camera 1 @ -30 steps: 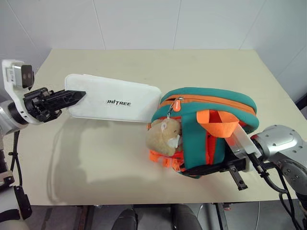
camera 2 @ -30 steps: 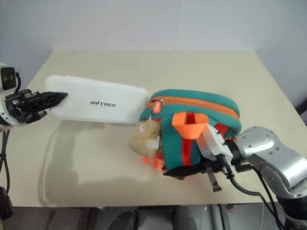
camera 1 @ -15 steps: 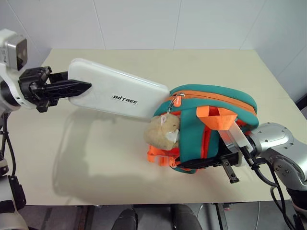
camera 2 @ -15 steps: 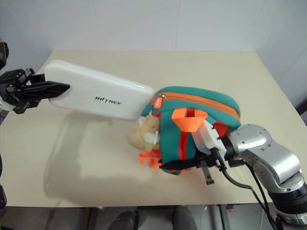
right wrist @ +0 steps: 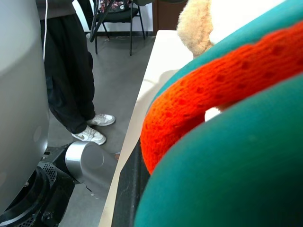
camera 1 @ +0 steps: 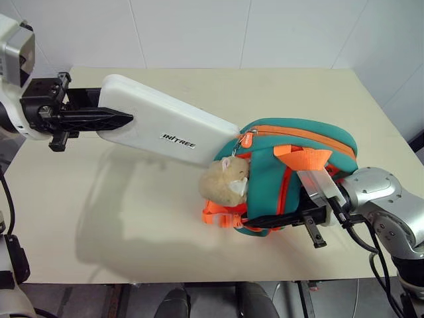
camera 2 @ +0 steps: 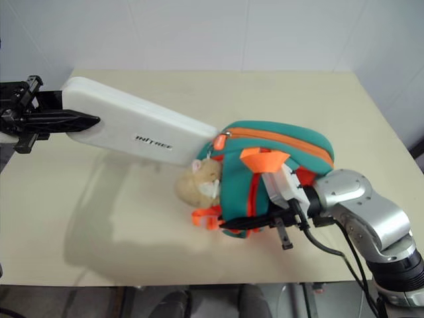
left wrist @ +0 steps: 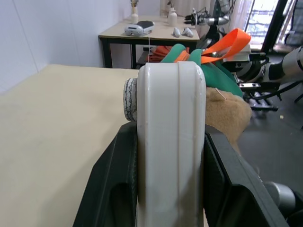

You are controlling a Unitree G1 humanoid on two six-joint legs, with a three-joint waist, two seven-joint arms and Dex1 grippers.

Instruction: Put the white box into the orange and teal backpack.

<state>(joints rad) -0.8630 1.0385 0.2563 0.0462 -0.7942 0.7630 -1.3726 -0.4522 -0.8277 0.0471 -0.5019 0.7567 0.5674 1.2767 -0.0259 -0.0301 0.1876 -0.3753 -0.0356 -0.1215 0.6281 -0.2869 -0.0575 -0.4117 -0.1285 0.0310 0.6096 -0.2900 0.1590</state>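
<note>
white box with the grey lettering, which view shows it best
The left eye view: the flat white plastic box shows whole, lettering included, one end between the left gripper's fingers. The right eye view shows the same. The left wrist view shows its narrow end edge-on.

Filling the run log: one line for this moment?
left gripper: shut on white box, raised | box end at backpack opening | right gripper: shut on backpack

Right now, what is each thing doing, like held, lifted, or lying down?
flat white plastic box: lifted, tilted, far end at the backpack's opening
orange and teal fabric backpack: standing upright, gripped
tan plush toy: hanging on the backpack
left gripper: shut on the box
right gripper: shut on the backpack
</note>
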